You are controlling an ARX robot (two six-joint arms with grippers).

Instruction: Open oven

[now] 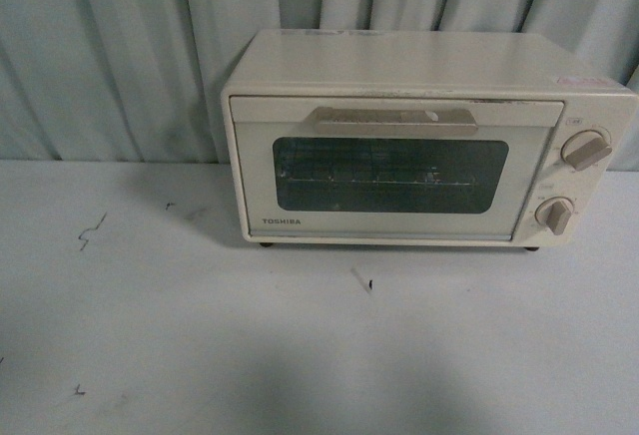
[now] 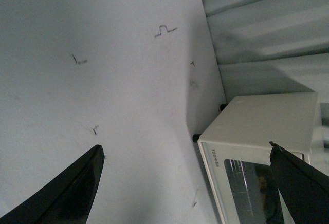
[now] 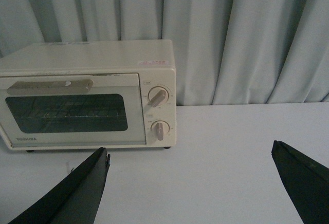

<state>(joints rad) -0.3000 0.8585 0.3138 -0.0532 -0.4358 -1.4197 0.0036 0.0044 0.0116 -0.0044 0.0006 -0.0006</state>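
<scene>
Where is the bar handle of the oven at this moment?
In the front view the bar handle lies across the top of the closed oven door, just above the glass window and left of the upper knob.

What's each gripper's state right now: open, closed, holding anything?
Left gripper: open, jaws wide apart, holding nothing.
Right gripper: open, jaws wide apart, holding nothing, not touching the oven.

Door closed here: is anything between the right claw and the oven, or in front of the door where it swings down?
Nothing visible. Only bare table lies between the open right claw and the oven. In the front view the handle is uncovered and nothing sits before the door.
</scene>
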